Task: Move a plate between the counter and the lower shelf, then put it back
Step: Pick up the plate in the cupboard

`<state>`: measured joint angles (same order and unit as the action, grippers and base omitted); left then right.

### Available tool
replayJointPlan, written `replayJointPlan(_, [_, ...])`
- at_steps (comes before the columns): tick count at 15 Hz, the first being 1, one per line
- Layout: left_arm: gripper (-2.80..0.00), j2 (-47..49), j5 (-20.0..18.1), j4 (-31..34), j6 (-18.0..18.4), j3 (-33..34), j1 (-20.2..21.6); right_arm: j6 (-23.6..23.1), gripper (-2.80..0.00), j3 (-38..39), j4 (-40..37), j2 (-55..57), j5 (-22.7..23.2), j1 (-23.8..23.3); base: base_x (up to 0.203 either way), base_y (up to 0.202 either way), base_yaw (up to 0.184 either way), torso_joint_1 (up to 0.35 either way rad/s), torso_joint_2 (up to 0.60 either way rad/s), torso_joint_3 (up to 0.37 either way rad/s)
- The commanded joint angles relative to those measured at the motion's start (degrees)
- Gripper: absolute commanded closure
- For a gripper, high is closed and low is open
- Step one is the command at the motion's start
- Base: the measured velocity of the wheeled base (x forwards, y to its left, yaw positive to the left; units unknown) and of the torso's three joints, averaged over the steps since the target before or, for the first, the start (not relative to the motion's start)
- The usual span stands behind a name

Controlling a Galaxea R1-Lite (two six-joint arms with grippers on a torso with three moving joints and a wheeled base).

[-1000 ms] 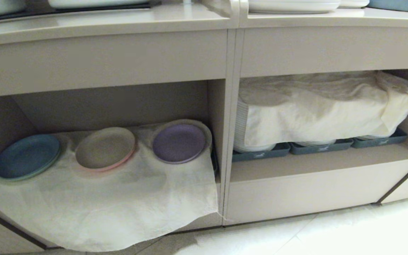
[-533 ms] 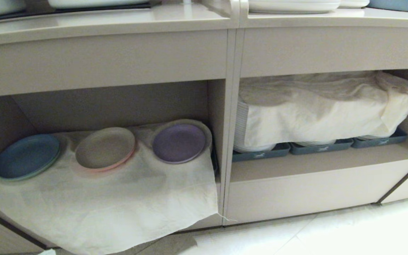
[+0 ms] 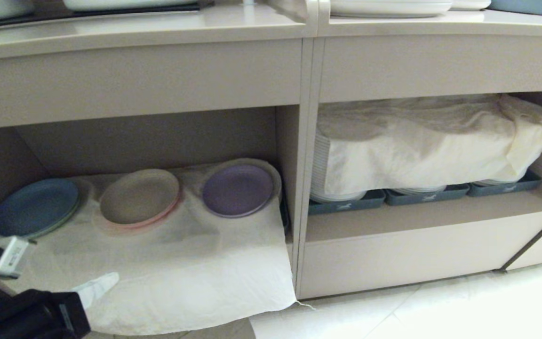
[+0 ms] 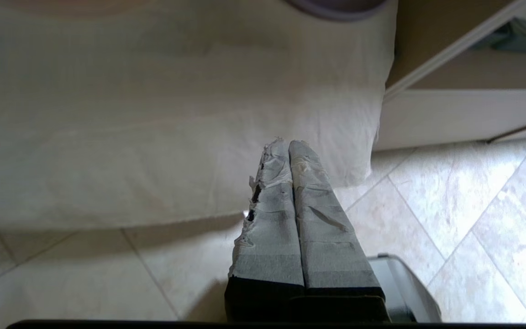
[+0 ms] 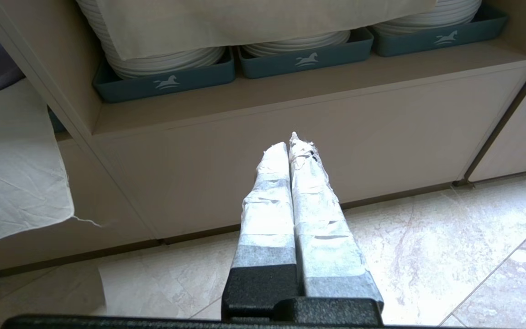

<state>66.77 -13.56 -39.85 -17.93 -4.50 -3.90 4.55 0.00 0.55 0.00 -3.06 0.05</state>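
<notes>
You have three coloured plates on the draped shelf: one blue, one beige-pink, one lavender plate. Two cream cloths. Three grey-blue trays of stacked white plates; stack counts unclear under cloth. Two grippers: left gripper, right gripper.

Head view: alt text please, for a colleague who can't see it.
The purple plate lies on the cream cloth in the lower shelf, beside a beige plate and a blue plate. The left gripper, jaws shut, sits low before the cloth.
</notes>
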Motion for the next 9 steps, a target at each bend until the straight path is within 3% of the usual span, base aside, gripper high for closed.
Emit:
replayJointPlan(1, [0.00,12.0,2.0,-9.5,-1.4,0.3,-3.3,0.0,0.00,0.0,0.1,0.0,0.0,0.0,0.000,0.000,0.000,0.000,0.00,0.000])
replayJointPlan(3, [0.00,18.8,5.9,-17.5,-4.6,-0.6,-8.2,0.0,0.00,0.0,0.0,0.0,0.0,0.0,0.000,0.000,0.000,0.000,0.00,0.000])
replayJointPlan(6, [0.00,28.5,14.8,-24.5,-9.2,-4.1,-14.2,0.0,0.00,0.0,0.0,0.1,0.0,0.0,0.000,0.000,0.000,0.000,0.00,0.000])
replayJointPlan(9, [0.00,33.4,17.8,-26.2,-12.5,-8.8,-16.3,0.0,0.00,0.0,0.1,0.0,0.0,0.0,0.000,0.000,0.000,0.000,0.00,0.000])
